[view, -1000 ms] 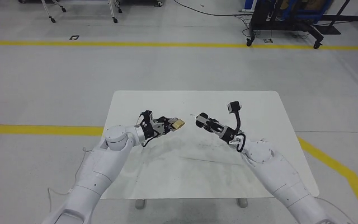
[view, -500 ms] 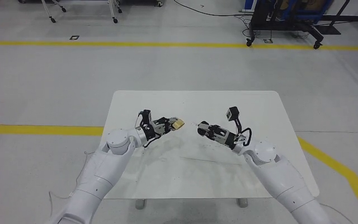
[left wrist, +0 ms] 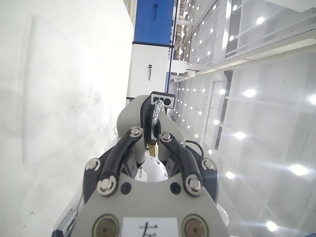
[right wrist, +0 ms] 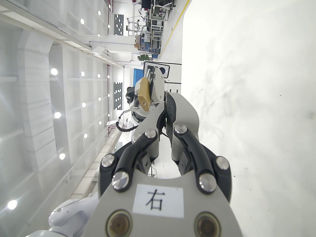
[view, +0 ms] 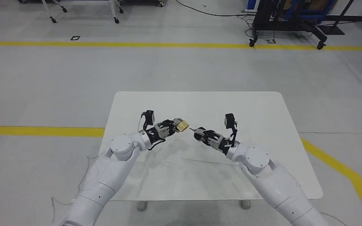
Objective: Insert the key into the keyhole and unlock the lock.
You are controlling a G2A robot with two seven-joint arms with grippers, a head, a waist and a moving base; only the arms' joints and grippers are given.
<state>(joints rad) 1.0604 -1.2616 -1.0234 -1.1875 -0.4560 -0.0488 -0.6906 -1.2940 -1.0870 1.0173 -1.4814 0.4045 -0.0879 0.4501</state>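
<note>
Above the middle of the white table [view: 257,107], the two arms met nose to nose. The left gripper [view: 173,125] had its fingers pressed tight on the brass lock [view: 181,125], held up off the table top with the brass body sticking out past the fingertips. In the right wrist view the lock's [right wrist: 144,95] end face looked straight back along the right arm's fingers. The right gripper [view: 199,134], also over the table's middle, was pinched together on the key [view: 195,130], a thin silvery sliver poking out toward the lock. From above the table, a small gap showed between key tip and brass.
</note>
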